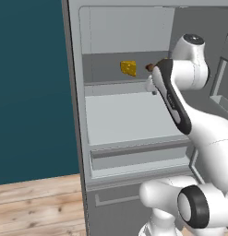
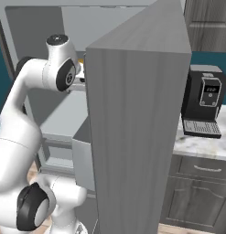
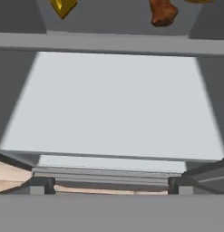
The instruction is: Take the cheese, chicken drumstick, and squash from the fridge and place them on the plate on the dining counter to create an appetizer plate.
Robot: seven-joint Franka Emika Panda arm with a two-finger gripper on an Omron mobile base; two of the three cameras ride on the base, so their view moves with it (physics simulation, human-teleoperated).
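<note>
The fridge (image 1: pixel 129 115) stands open, and on its upper shelf the cheese (image 1: pixel 129 67), a yellow wedge with holes, lies near the middle toward the front edge, with the reddish-brown chicken drumstick (image 1: pixel 150 67) just to its right, partly hidden behind the arm in the left base view. In the hand view the cheese (image 3: pixel 63 6) and the chicken drumstick (image 3: pixel 163 12) sit near the front edge of that shelf, well apart from each other, above a bare pale shelf. The gripper (image 3: pixel 111 186) hangs over the front edge of that bare shelf with its jaws spread wide and nothing between them, its fingertips (image 3: pixel 43 185) well short of either food.
</note>
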